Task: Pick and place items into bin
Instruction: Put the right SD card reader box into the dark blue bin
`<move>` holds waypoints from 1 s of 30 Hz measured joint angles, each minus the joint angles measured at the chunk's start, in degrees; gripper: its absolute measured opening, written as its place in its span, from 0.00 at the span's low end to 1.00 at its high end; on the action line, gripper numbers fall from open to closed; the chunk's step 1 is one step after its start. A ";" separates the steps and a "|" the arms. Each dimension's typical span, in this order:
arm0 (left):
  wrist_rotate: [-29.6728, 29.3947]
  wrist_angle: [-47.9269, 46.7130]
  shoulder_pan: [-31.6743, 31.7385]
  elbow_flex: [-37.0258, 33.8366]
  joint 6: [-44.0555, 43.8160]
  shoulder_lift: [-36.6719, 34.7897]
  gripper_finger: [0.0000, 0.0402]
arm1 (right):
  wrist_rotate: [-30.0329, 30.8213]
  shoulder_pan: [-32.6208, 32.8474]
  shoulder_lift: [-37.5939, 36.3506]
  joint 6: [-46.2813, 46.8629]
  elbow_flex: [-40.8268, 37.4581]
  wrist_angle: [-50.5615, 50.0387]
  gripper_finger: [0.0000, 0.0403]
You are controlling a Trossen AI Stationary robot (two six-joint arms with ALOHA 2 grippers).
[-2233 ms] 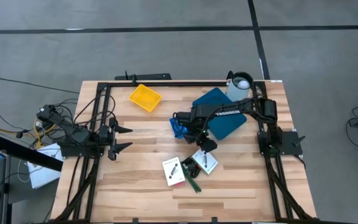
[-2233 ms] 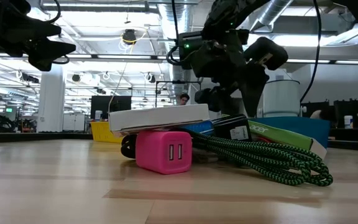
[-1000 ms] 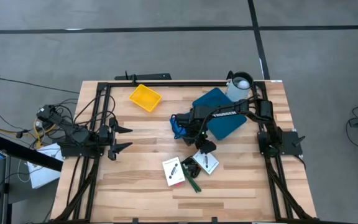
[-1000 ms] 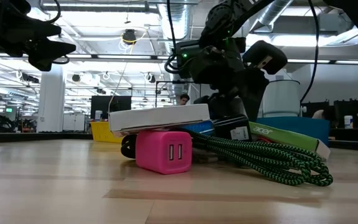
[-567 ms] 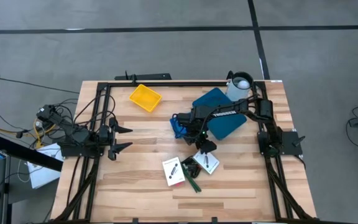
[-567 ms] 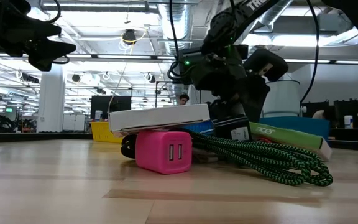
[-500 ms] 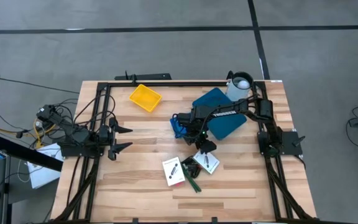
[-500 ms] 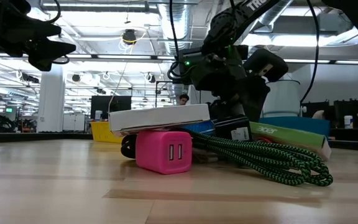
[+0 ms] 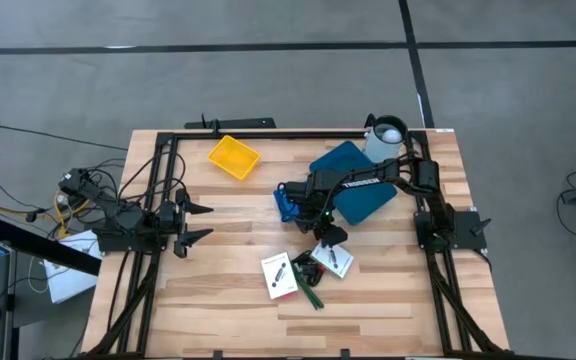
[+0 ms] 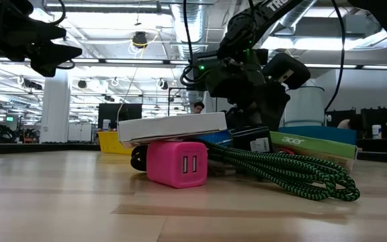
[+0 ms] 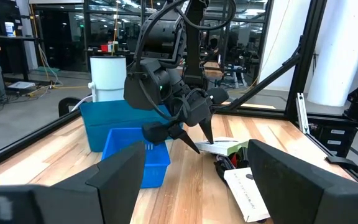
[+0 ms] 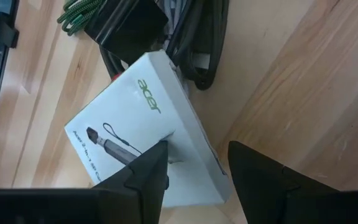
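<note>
Right gripper (image 9: 329,237): down over the white Acer box (image 12: 148,137), lower than 2.2 s ago; fingers spread, gripping nothing, 1 tip on the lid.
Change: barely any in the last 0.5 s, so the descent looks finished.
Meaning: a squeeze seems next.
Items: 2 boxes, pink charger (image 10: 177,164) and green cord (image 10: 284,173) heaped mid-table.
Bin (image 9: 233,157): yellow, well apart, far-left.
Left gripper (image 9: 196,222): parked at the left edge, fingers apart.
</note>
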 joint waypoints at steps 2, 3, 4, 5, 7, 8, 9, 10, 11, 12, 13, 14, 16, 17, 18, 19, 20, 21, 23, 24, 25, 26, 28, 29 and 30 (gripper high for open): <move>0.00 0.00 0.00 0.01 0.02 0.00 0.68 | 0.00 0.00 -0.01 0.00 0.00 0.19 0.37; 0.00 0.00 -0.01 0.00 0.02 0.00 0.68 | 0.00 0.00 -0.01 0.00 0.00 0.21 0.36; 0.00 0.00 -0.02 0.01 0.02 0.00 0.68 | 0.00 0.00 0.01 0.00 0.00 0.23 0.35; 0.00 0.00 0.00 0.01 0.00 0.00 0.68 | 0.00 0.00 -0.01 0.00 0.00 0.25 0.33; 0.00 0.00 0.00 0.01 0.02 0.00 0.68 | 0.02 0.00 -0.01 -0.02 0.00 0.35 0.30; 0.00 0.00 -0.01 0.01 0.02 -0.01 0.68 | 0.04 0.00 -0.01 -0.02 0.00 0.40 0.29; 0.00 0.00 -0.01 0.00 0.00 0.00 0.68 | 0.04 0.00 0.00 -0.02 0.00 0.41 0.28; 0.00 0.00 -0.02 0.01 0.00 0.00 0.68 | 0.04 0.00 -0.01 -0.02 0.00 0.41 0.27; 0.00 0.00 -0.02 -0.01 0.00 0.00 0.68 | 0.04 0.00 -0.01 -0.04 0.00 0.41 0.26; 0.00 0.00 -0.01 0.00 0.02 0.00 0.68 | 0.04 0.00 -0.01 -0.05 0.00 0.41 0.25; 0.00 0.00 0.00 0.00 0.02 0.00 0.68 | 0.04 0.00 0.01 -0.11 0.00 0.43 0.24; 0.00 0.00 -0.02 0.01 0.00 0.00 0.68 | 0.04 0.00 0.00 -0.20 0.00 0.47 0.23; 0.00 0.00 -0.02 0.01 0.02 0.00 0.68 | 0.06 0.00 -0.01 -0.49 0.00 0.61 0.20; 0.00 0.00 -0.01 0.00 0.02 0.00 0.68 | 0.07 0.00 -0.01 -0.55 0.00 0.67 0.19; 0.00 0.00 0.00 0.00 0.02 0.00 0.68 | 0.07 0.00 0.00 -0.60 0.00 0.79 0.17; 0.00 0.00 -0.01 0.00 0.00 0.00 0.68 | 0.07 0.00 -0.01 -0.64 0.00 0.89 0.16; 0.00 0.00 0.00 -0.01 0.00 0.00 0.68 | 0.07 0.00 -0.01 -0.66 0.00 0.94 0.14; 0.00 0.00 0.00 -0.01 0.02 0.00 0.68 | 0.07 0.00 -0.01 -0.75 0.00 1.04 0.12; 0.00 0.00 -0.02 -0.01 0.02 0.00 0.68 | 0.10 -0.11 -0.01 -1.45 0.00 1.04 0.07; 0.00 0.00 -0.02 -0.01 0.00 0.00 0.68 | 0.11 -0.25 -0.01 -1.53 0.00 1.06 0.05; 0.00 0.00 0.00 -0.01 0.00 0.00 0.68 | 0.11 -0.36 -0.01 -1.55 0.00 1.06 0.03; 0.00 0.00 0.00 -0.01 0.02 0.00 0.68 | 0.11 -0.50 -0.01 -1.55 0.00 1.05 0.02; 0.00 0.00 0.00 0.00 0.00 0.00 0.68 | 0.15 -0.76 0.01 -1.53 0.00 1.04 0.02; 0.00 0.00 -0.01 0.00 0.00 0.00 0.68 | 0.30 -0.76 0.01 -1.56 0.00 1.04 0.02; 0.00 0.00 -0.01 0.00 0.01 -0.01 0.68 | 0.49 -0.76 -0.01 -1.66 0.00 1.04 0.01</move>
